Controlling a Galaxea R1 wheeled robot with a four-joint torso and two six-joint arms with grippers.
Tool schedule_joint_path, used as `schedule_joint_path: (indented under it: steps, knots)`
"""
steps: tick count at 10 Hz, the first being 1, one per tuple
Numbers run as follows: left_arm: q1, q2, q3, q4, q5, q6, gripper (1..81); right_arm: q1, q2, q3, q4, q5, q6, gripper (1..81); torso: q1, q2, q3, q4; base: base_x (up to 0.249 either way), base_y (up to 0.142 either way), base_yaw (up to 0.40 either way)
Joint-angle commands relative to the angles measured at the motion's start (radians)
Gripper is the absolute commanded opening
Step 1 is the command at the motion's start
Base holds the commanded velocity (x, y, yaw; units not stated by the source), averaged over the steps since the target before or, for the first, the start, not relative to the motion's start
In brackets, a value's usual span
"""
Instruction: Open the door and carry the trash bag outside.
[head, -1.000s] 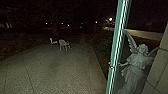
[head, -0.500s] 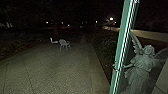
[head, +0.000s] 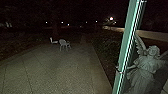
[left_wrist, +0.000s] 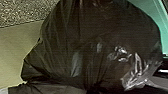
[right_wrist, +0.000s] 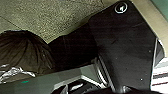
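1. Outside, on the grey speckled paving (head: 57, 72), I see a white chair with arms (head: 64, 45) and, just beside it, a second white seat (head: 53, 41).
2. Close to the robot's left wrist is the full black plastic trash bag (left_wrist: 85, 45), wrinkled, with shiny creases on one side; it is also seen by the right wrist camera. I cannot tell if it hangs or rests on something.
3. Near the bag there is a smooth beige strip (left_wrist: 17, 55), which borders the paving.
4. How the left gripper and the right gripper stand, apart or together, I cannot tell.
5. At the right, close by, rises the green frame of the open door with a bright edge; it partly covers a pale winged statue (head: 147, 66).
6. Far away, one bright white lamp (head: 111, 18) and some smaller lights shine in the dark.
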Motion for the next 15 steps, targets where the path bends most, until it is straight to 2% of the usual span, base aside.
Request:
schedule_joint_path:
  steps: [1,15]
  knots:
    - [-0.066,-0.003,0.003,-0.006,0.049,-0.002,1.0,0.037,-0.001,0.008,-0.006,-0.039,-0.006,81.1,0.0,0.0,0.0,0.0,0.112,0.0,0.0]
    - [-0.066,-0.003,0.003,-0.006,0.049,-0.002,1.0,0.031,0.005,0.003,-0.006,-0.039,-0.008,81.1,-0.001,0.001,-0.001,0.0,0.114,0.0,0.0]
